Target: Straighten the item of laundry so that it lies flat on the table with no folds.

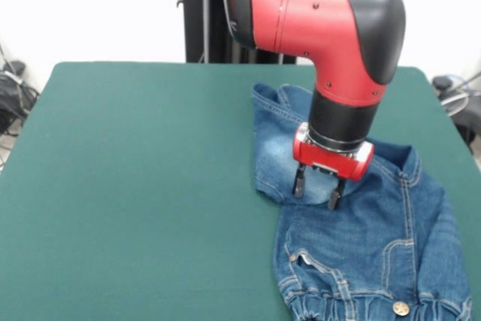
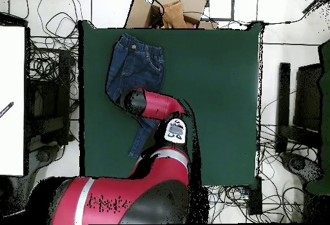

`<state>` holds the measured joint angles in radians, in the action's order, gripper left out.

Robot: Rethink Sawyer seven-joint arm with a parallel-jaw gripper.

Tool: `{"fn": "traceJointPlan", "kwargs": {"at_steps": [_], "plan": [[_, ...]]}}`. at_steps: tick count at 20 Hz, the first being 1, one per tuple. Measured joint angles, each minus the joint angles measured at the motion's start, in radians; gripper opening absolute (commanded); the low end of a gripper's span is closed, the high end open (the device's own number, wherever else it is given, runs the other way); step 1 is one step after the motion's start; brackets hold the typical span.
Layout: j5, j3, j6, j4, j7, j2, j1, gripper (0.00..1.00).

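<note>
The jeans point(image 1: 361, 246) lie on the green counter point(image 1: 135, 186), near one long side of it and well away from the middle. In the overhead view the waistband end is close to the counter's edge and the legs run from there toward the other end of the cloth. The jeans are not flat: in the front view one leg point(image 1: 274, 148) is bent across at an angle, with a clear fold where it meets the seat part. The gathered waistband with the brass button point(image 1: 401, 308) is at the bottom of that view.

The gripper point(image 1: 316, 189) hangs just over the jeans, right at this fold. Its two fingers stand apart and there is no cloth between them, so it holds nothing. I cannot tell if the tips already touch the denim.

I judge the step in hand to be the reaching for a grasp at the fold, so the task is in an early or middle stage. The next move, I think, needs the fingers to close on the top layer only, then a pull of the leg away from the waistband, low over the counter, until the crease opens.
</note>
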<state>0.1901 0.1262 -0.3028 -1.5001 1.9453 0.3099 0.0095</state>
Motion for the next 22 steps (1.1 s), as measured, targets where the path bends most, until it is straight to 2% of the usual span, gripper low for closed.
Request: {"fn": "traceJointPlan", "kwargs": {"at_steps": [14, 15, 22], "plan": [[0.000, 0.005, 0.010, -0.005, 0.000, 0.001, 0.024, 1.00], [0.000, 0.005, 0.013, -0.006, 0.000, 0.001, 0.030, 0.00], [0.000, 0.005, 0.013, -0.011, 0.000, 0.002, 0.036, 0.00]]}}
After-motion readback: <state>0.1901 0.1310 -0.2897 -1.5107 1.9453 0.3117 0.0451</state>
